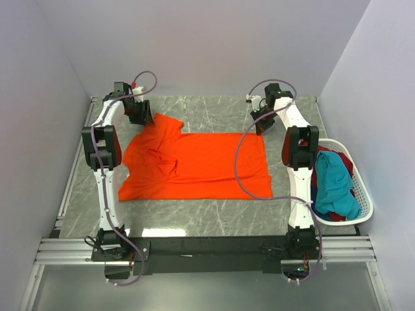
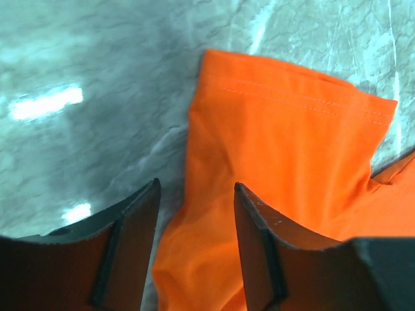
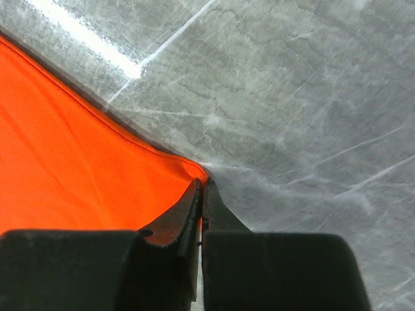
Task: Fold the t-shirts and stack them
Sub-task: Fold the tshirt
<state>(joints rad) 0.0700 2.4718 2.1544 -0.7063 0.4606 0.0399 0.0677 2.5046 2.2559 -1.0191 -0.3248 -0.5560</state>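
A bright orange t-shirt [image 1: 201,165] lies spread on the marble table, with one sleeve [image 2: 279,129] pointing to the far left. My left gripper [image 1: 144,116] is open at that sleeve. Its jaws stand on either side of a fold of orange cloth, midway at the left gripper [image 2: 196,186]. At the shirt's far right corner my right gripper [image 1: 262,123] is shut, and that corner [image 3: 191,170] is pinched between the jaws of the right gripper [image 3: 202,183]. More t-shirts sit in the basket: a teal one [image 1: 335,181], a dark red one [image 1: 345,162] and a blue one [image 1: 319,196].
A white plastic basket [image 1: 367,202] stands at the table's right edge, beside the right arm. Grey walls close in the back and both sides. An aluminium rail [image 1: 207,248] with both arm bases runs along the near edge. Bare marble [image 3: 311,97] lies beyond the shirt.
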